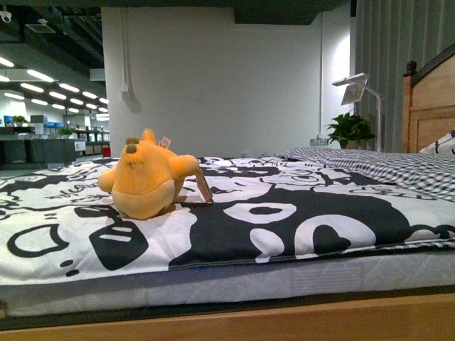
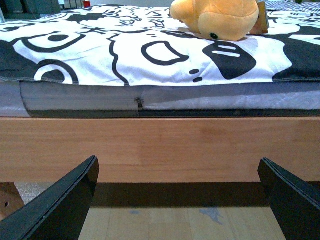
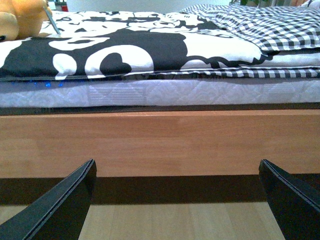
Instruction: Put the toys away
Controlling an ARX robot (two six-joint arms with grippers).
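Your left gripper (image 2: 177,160), right gripper (image 3: 177,161): both spread, facing bed frame (image 2: 160,147); plush toy (image 1: 146,181) on quilt (image 1: 284,227), 11 o'clock.

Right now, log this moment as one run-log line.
plush toy: on bed, not grasped | left gripper: open, empty | right gripper: open, empty

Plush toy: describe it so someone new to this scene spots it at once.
Find the bed with the black-and-white patterned cover. On its left part in the front view lies the plush toy. It is the only yellow-orange, rounded thing on that flat print.
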